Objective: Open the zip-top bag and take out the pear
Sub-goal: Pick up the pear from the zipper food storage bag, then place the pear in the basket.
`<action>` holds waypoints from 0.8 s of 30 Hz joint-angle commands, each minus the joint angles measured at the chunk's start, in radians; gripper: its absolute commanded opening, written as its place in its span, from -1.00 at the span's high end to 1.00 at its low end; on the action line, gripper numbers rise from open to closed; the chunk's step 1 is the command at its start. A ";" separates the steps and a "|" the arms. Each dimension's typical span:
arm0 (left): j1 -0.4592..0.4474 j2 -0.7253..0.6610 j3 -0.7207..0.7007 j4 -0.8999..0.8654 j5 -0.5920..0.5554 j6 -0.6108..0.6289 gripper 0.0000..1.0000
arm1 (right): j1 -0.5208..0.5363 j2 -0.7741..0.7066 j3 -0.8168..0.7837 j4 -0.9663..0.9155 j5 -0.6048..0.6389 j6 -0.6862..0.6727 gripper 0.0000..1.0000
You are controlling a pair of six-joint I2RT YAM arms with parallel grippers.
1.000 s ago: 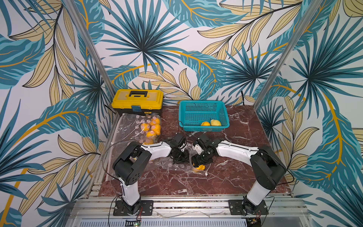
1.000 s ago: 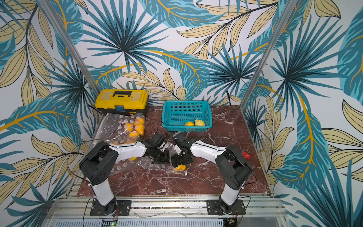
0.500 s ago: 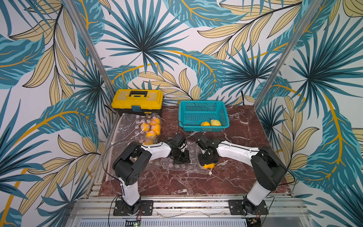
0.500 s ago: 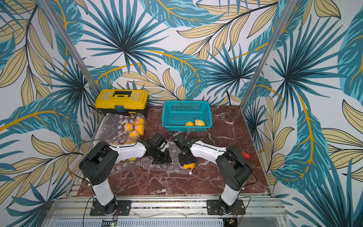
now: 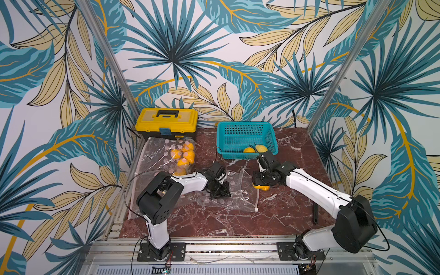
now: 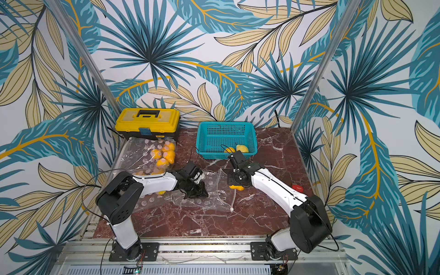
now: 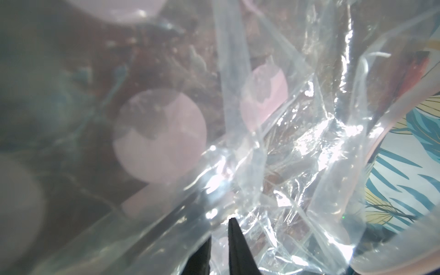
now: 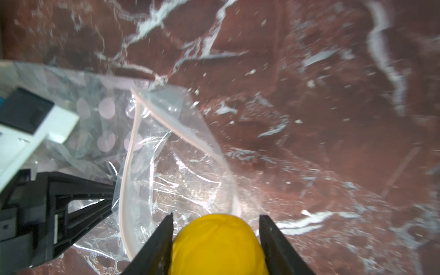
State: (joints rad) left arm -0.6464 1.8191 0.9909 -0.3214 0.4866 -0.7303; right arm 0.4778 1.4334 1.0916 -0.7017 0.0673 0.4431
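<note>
**Pear Gripped at the Mouth of the Open Bag**

The right hand (image 8: 216,217) was clamped on the pear (image 8: 216,245). In the right wrist view its two black fingers (image 8: 164,240) pressed against either side of the yellow fruit. In both top views the pear (image 5: 261,187) sat under that hand, just beside the open mouth of the zip-top bag (image 5: 229,190), on the side toward the right arm. The fruit hung clear above the surface (image 5: 214,226).

The bag lay crumpled near the middle of the red marble surface, its film clear with pale round spots. Its pinkish zip strip (image 8: 133,147) stood parted in a wide loop, and one stretch of the strip ran close behind the top of the pear.

The left hand (image 7: 220,229) was closed on the bag. Its fingers were almost together, with a fold of the clear film pinched between them. In a top view this hand (image 6: 195,189) pressed down on the bag on the side away from the mouth.

At the back of the surface stood a yellow toolbox (image 5: 166,121) and, beside it, a teal basket (image 5: 238,138) holding two yellow fruits (image 5: 248,150). A second clear bag (image 5: 157,154) holding several yellow fruits lay in front of the toolbox, behind the left arm.
</note>
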 commanded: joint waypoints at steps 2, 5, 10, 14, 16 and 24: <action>0.004 0.031 -0.031 -0.054 -0.062 -0.001 0.64 | -0.064 -0.015 0.087 -0.045 0.017 -0.055 0.07; 0.005 -0.002 -0.019 -0.058 -0.059 -0.012 0.51 | -0.114 0.057 0.205 -0.038 0.008 -0.093 0.07; 0.004 -0.082 0.025 -0.109 -0.061 -0.020 0.38 | -0.182 0.262 0.453 -0.018 -0.029 -0.118 0.05; 0.004 -0.141 0.060 -0.166 -0.076 -0.017 0.31 | -0.216 0.445 0.648 -0.012 -0.057 -0.118 0.04; 0.005 -0.174 0.075 -0.195 -0.092 -0.014 0.28 | -0.229 0.543 0.745 -0.012 -0.049 -0.119 0.04; 0.032 -0.273 0.070 -0.250 -0.143 -0.013 0.19 | -0.271 0.866 1.072 0.030 -0.021 -0.172 0.02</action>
State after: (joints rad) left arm -0.6300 1.5749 1.0554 -0.5224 0.3817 -0.7506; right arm 0.2192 2.2314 2.0834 -0.6891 0.0380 0.3107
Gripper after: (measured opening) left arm 0.405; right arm 0.552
